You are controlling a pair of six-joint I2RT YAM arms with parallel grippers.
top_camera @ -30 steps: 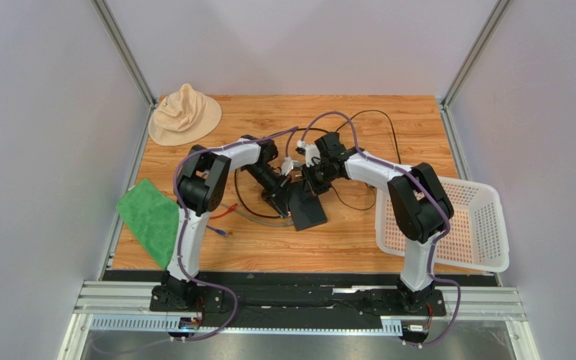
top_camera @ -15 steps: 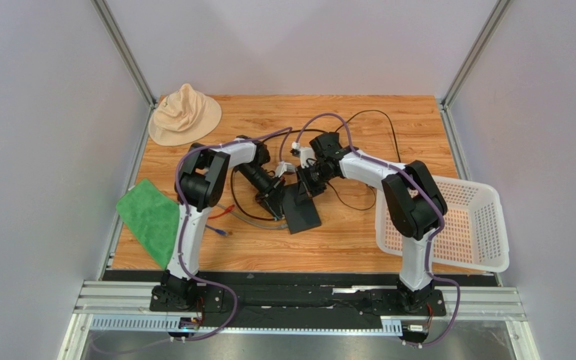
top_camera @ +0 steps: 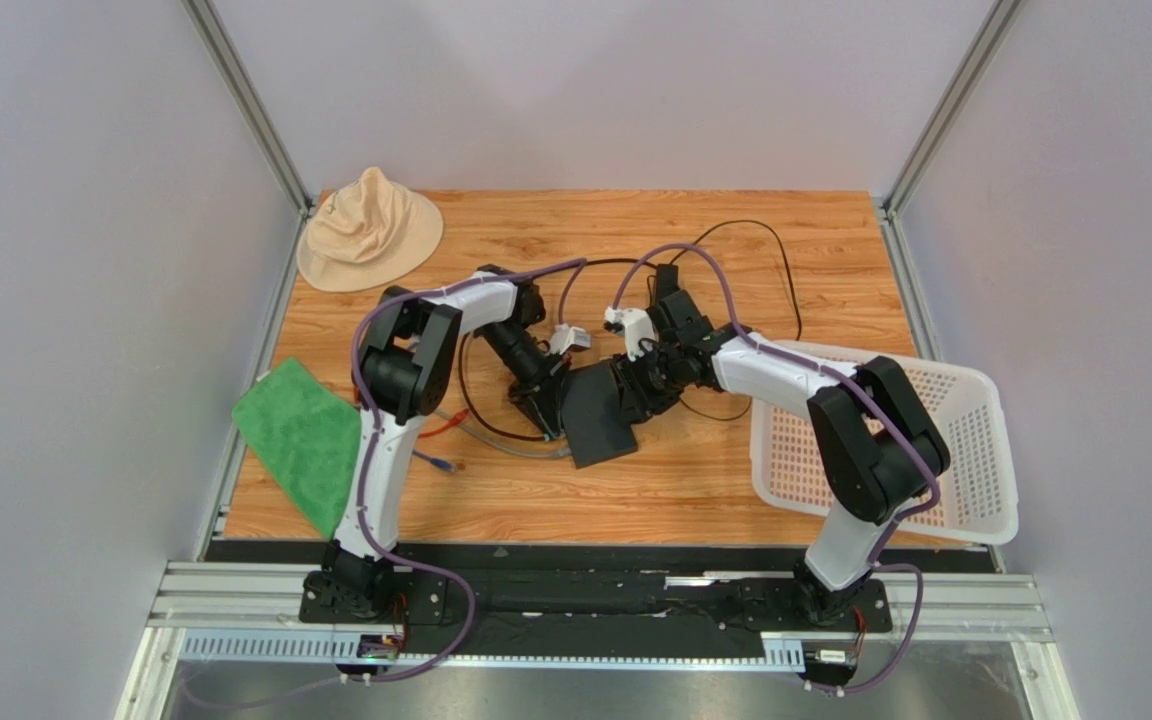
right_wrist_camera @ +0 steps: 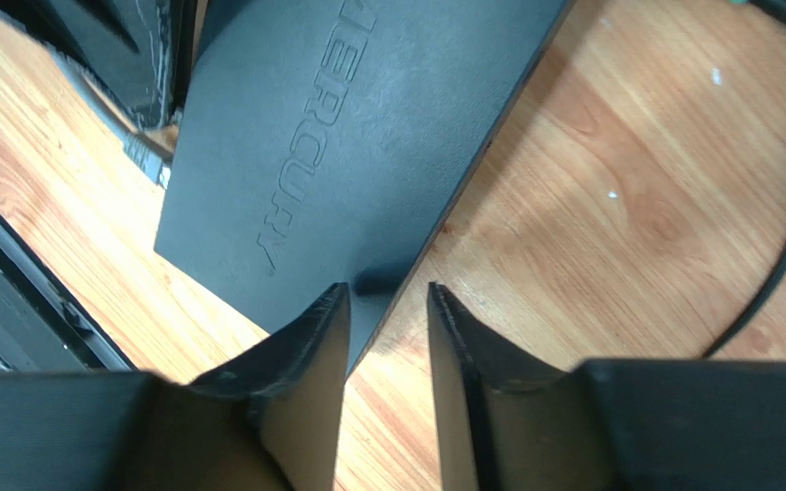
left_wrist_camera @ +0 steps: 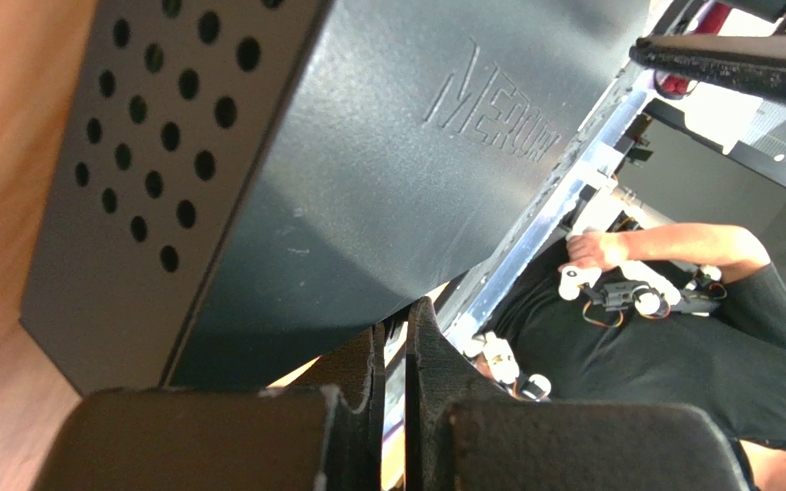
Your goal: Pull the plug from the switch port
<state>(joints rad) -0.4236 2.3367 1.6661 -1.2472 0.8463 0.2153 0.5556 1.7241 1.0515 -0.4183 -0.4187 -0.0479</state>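
The right gripper is standing with its fingers apart, straddling one long edge of the switch. The black edge is showing in the gap between the tips, with bare wood beside it, and neither finger is plainly pressing on the box. The embossed lettering on the switch's flat top is running away from this gripper. At the switch's opposite edge a small grey tip is sitting against the side. It is possibly the plug, though that corner is too dark and cramped to be sure.

The left gripper is holding its fingers together, with only a hairline slit showing between them. It is sitting just below the switch's lettered top, which is filling the middle of the left wrist view.

From above, the switch is lying on the wooden table near its middle, between the two grippers, and both arms are bending inward toward it. A thin black cable is looping across the wood behind the right arm. A white basket is sitting at the table's right edge beside the right arm's elbow. A green cloth is overhanging the left edge, and a tan hat is resting at the far left corner. A person in a black shirt is showing beyond the table in the left wrist view.
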